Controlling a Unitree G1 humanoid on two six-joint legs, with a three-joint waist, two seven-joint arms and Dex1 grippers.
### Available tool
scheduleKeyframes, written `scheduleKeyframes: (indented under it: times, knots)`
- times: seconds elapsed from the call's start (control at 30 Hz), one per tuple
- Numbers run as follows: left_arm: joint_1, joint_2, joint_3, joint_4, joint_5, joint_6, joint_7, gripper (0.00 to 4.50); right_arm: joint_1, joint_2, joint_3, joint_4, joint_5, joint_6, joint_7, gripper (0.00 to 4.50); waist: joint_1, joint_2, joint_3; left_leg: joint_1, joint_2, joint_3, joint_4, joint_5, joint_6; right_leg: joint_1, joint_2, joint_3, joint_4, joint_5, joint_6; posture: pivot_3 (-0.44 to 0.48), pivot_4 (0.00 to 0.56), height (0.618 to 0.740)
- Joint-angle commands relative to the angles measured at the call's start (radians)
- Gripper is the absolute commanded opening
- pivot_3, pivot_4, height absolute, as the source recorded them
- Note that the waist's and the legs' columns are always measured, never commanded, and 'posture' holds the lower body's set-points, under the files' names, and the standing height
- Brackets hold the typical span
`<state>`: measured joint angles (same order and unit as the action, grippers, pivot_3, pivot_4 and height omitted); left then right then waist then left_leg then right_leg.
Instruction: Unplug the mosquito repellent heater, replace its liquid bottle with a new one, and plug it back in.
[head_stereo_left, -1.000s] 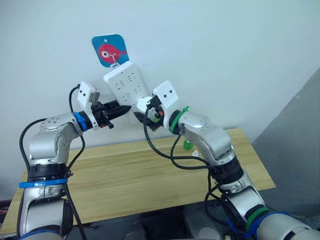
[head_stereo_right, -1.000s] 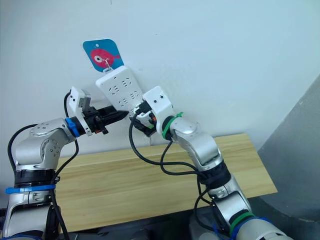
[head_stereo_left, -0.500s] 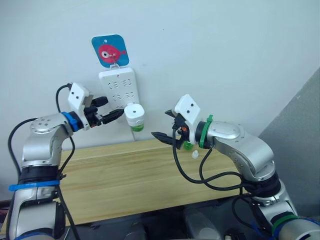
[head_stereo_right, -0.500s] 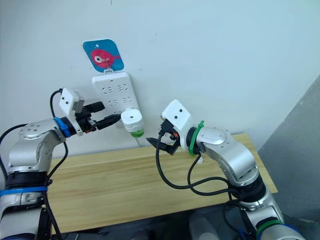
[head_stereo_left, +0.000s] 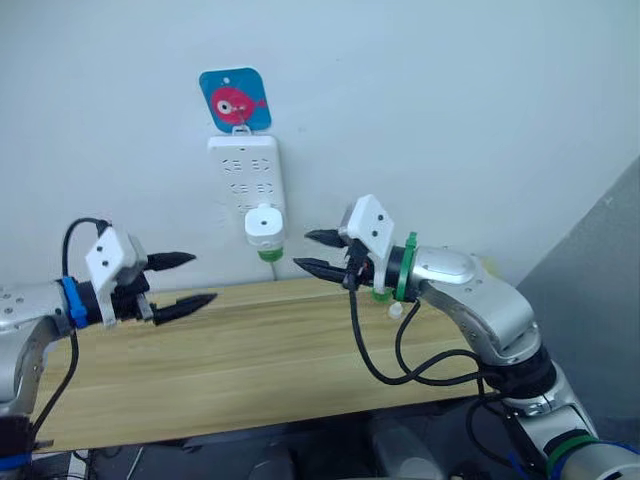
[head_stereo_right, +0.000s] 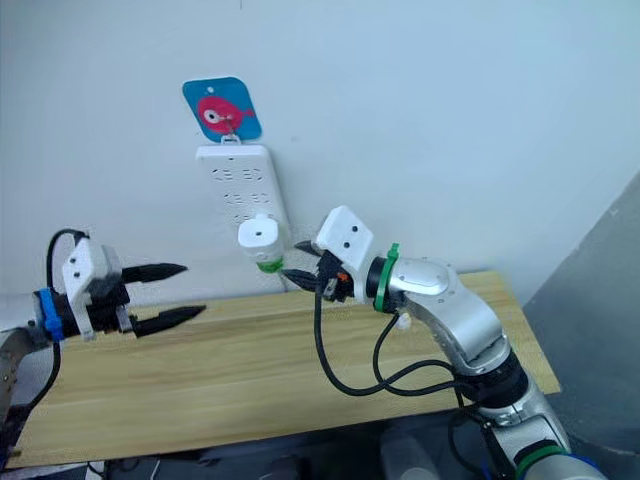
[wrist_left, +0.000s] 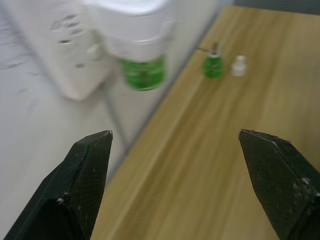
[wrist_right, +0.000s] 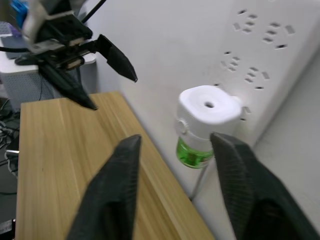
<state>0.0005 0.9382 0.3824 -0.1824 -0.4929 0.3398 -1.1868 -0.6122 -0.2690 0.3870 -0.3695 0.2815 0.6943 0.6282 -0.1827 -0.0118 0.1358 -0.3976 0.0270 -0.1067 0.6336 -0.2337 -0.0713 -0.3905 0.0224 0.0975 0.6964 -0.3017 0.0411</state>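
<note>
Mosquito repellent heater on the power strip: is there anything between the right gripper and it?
Nothing visible. The right gripper is closing and points at the mosquito repellent heater, which is plugged into the power strip; only open air lies between them. The left gripper, open, sits well off to the left above the table.

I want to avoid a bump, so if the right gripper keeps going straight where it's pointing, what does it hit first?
Probably the mosquito repellent heater plugged into the power strip; the right gripper, fingers closing, points at it. Depth is uncertain.

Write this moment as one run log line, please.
heater: plugged into power strip | left gripper: open, empty | right gripper: closing, empty
</note>
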Motion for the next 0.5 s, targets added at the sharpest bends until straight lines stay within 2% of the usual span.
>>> scheduleKeyframes:
  times: [0.03, 0.07, 0.1, 0.27, 0.5]
  knots:
    - [0.060, -0.033, 0.090, -0.141, -0.087, 0.044, 0.048, 4.20, -0.026, 0.058, 0.039, 0.052, -0.061, -0.062, -0.046, 0.60, 0.017, 0.000, 0.000, 0.000, 0.000, 0.000, 0.000, 0.000, 0.000, 0.000, 0.000, 0.000, 0.000, 0.000, 0.000, -0.029, 0.088, 0.740]
    - [0.083, -0.042, 0.103, -0.170, -0.110, 0.068, 0.058, 4.20, -0.030, 0.077, 0.049, 0.072, -0.077, -0.074, -0.059, 0.20, 0.021, 0.000, 0.000, 0.000, 0.000, 0.000, 0.000, 0.000, 0.000, 0.000, 0.000, 0.000, 0.000, 0.000, 0.000, -0.021, 0.087, 0.740]
    - [0.115, -0.059, 0.114, -0.207, -0.120, 0.075, 0.074, 4.20, -0.028, 0.098, 0.060, 0.092, -0.090, -0.084, -0.071, 0.03, 0.024, 0.000, 0.000, 0.001, 0.000, 0.000, 0.000, 0.000, 0.000, 0.000, 0.000, 0.000, 0.000, 0.000, 0.000, -0.018, 0.087, 0.740]
    - [0.240, -0.122, 0.138, -0.336, -0.141, 0.095, 0.143, 4.20, -0.022, 0.177, 0.077, 0.174, -0.145, -0.144, -0.119, 0.03, 0.049, -0.001, -0.001, 0.001, 0.000, 0.000, -0.001, 0.000, 0.000, 0.000, 0.000, 0.000, 0.000, 0.000, -0.001, 0.000, 0.086, 0.740]
    - [0.264, -0.145, 0.113, -0.396, -0.152, 0.107, 0.201, 4.20, -0.028, 0.246, 0.053, 0.274, -0.195, -0.196, -0.168, 0.03, 0.083, -0.003, -0.002, 0.002, 0.000, 0.000, -0.001, 0.000, 0.000, 0.001, 0.002, -0.001, 0.000, -0.001, -0.002, 0.000, 0.082, 0.740]
